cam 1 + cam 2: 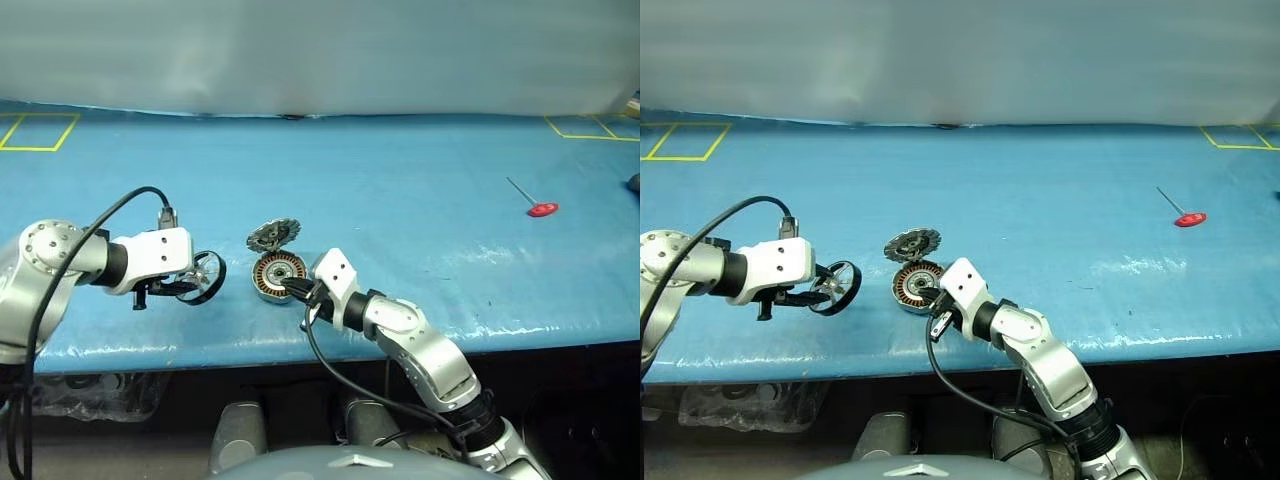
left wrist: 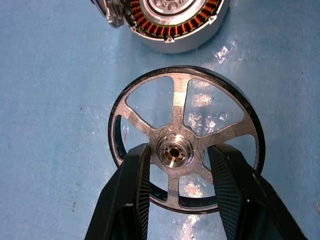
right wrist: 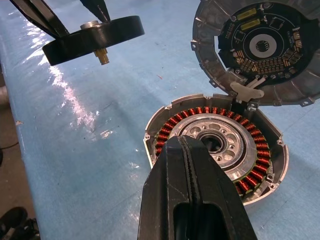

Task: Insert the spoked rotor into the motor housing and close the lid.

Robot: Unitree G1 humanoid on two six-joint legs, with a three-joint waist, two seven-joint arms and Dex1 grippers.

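Left gripper [image 1: 190, 283] is pinching the spoked rotor [image 1: 203, 277] by its hub, one finger [image 2: 131, 186] on each side of the shiny centre, and is holding it off the blue bench [image 1: 420, 180] w/ the wheel tilted. Rotor is hanging near the bench's front edge, just beside the motor housing [image 1: 276, 275] on the robot's left, not touching it; a small brass shaft is poking out of its underside in the right wrist view.

Right gripper [image 1: 296, 290] is sitting w/ fingers pressed together, nothing between them, tips resting at the housing's near rim over the copper coil ring. Can't tell if they're actually touching the metal.

Housing is lying near the front edge, about mid-width of the bench, mouth up, coils & centre bearing showing. Lid [image 1: 274, 234] is standing open, hinged at the housing's far rim, inner face w/ circuit board showing toward the right wrist cam.

Red-handled tool [image 1: 541, 208] is lying well apart, toward the bench's right end. Yellow tape marks [image 1: 38, 132] are sitting at the far corners.
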